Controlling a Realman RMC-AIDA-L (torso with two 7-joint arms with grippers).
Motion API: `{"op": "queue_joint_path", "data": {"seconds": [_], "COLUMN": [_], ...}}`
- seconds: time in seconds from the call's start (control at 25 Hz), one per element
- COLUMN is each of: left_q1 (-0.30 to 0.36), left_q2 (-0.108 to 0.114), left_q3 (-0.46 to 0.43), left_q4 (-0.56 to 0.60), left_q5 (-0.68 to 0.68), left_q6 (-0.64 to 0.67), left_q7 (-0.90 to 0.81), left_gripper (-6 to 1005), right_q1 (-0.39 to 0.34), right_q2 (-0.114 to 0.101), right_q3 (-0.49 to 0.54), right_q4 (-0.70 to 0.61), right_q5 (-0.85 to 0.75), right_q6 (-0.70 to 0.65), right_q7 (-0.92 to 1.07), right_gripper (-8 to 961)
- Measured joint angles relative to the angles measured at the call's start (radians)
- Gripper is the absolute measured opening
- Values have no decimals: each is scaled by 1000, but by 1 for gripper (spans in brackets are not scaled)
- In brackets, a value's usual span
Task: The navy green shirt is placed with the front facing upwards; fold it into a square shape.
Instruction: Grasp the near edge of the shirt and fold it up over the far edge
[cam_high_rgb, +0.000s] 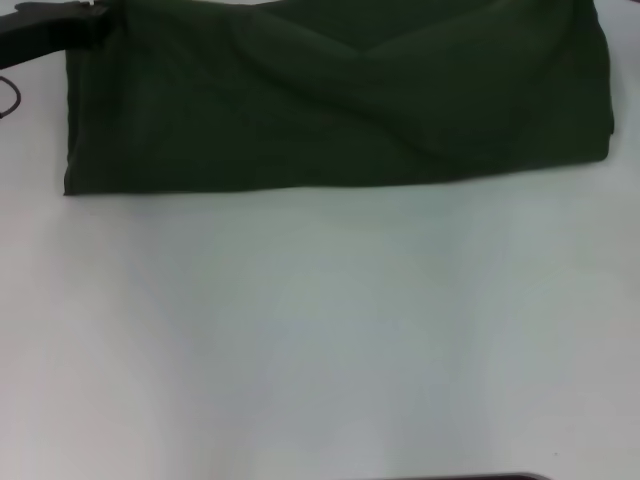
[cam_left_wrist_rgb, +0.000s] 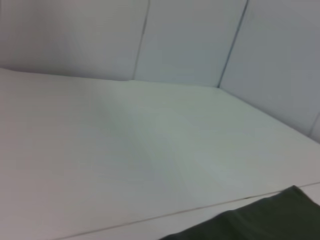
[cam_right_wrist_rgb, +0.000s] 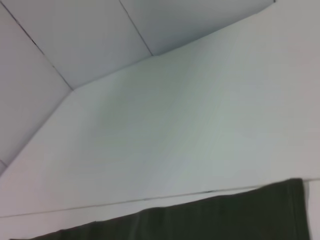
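The shirt (cam_high_rgb: 340, 100) is at twelve o'clock over the white worktop (cam_high_rgb: 320, 340), running nearly from one side of the head view to the other as a long dark green band. No lettering or neck label shows; only plain cloth faces up, with soft diagonal creases meeting near the middle. Its near edge is fairly straight, and its corners at about ten and two o'clock look squared, so I judge it already doubled into a strip, wider than it is deep, and still needing its ends brought together to make a square.

At eleven o'clock a dark arm part, the left pincer (cam_high_rgb: 60, 25), sits right at the far left corner of the shirt, likely because it already holds that end up off the worktop. How its fingers grip the cloth, I cannot tell from here.

The right pincer does not show anywhere. Its wrist camera catches only the shirt's edge (cam_right_wrist_rgb: 225, 215) and bare worktop beyond, and the left wrist camera sees a corner of cloth (cam_left_wrist_rgb: 265, 220) likewise.
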Motion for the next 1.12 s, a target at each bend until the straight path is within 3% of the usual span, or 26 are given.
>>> {"op": "queue_joint_path", "data": {"seconds": [0.44,1.12], "left_q1": [-45,-86], "left_q2": [-13,-30], "left_q3": [33,43], "left_q4": [-42,-48], "left_q5": [-1,-40], "left_q6": [-198,-332], "left_q7": [0,4], "left_gripper": [41,46], "right_q1": [81,123], "right_q2": [6,1], "right_q3": [-121,-141], "right_q4": [45,64], "right_q5": [0,5], "right_q6": [217,354], "right_q7": [13,11], "right_gripper": [37,40]}}
